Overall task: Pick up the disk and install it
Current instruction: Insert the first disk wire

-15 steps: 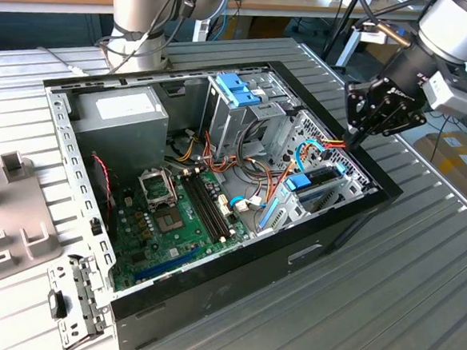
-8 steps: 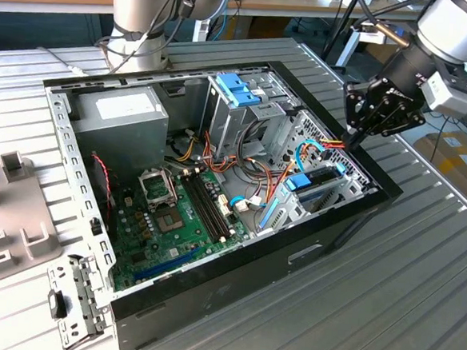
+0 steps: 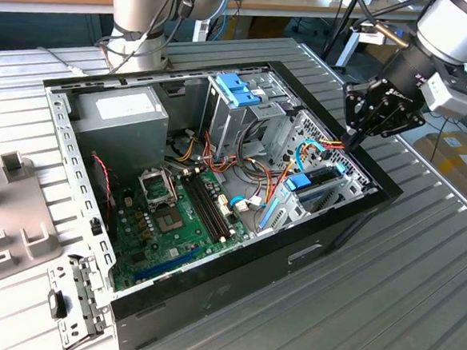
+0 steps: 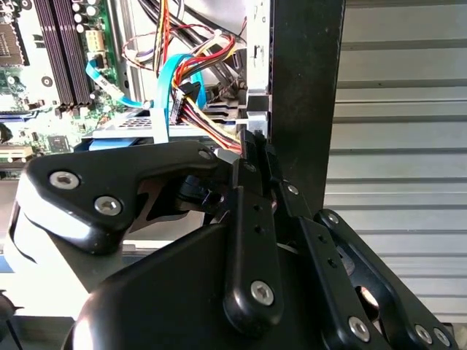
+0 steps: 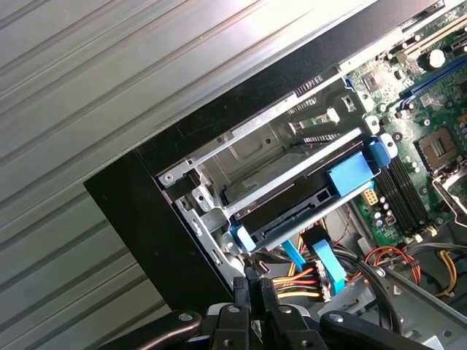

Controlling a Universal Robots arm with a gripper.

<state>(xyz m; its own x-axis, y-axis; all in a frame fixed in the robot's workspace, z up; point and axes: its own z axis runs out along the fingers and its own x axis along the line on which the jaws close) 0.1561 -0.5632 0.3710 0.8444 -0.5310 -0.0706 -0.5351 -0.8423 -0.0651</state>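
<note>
The disk (image 5: pixel 292 211) sits in the drive bay at the case's corner on the exterior view's right, with its blue rails (image 5: pixel 354 173) at its sides. The gripper (image 3: pixel 354 139) hangs just above that corner, its jaws nearly closed and holding cables. The coloured cables (image 5: pixel 303 281) are pinched between the fingertips. No writing can be read.

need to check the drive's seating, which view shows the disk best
The first wrist view: the disk lies in its bay between blue rails, seen along its length. In the exterior view the disk is small in front of cables; the second wrist view gives a blue sliver.
</note>
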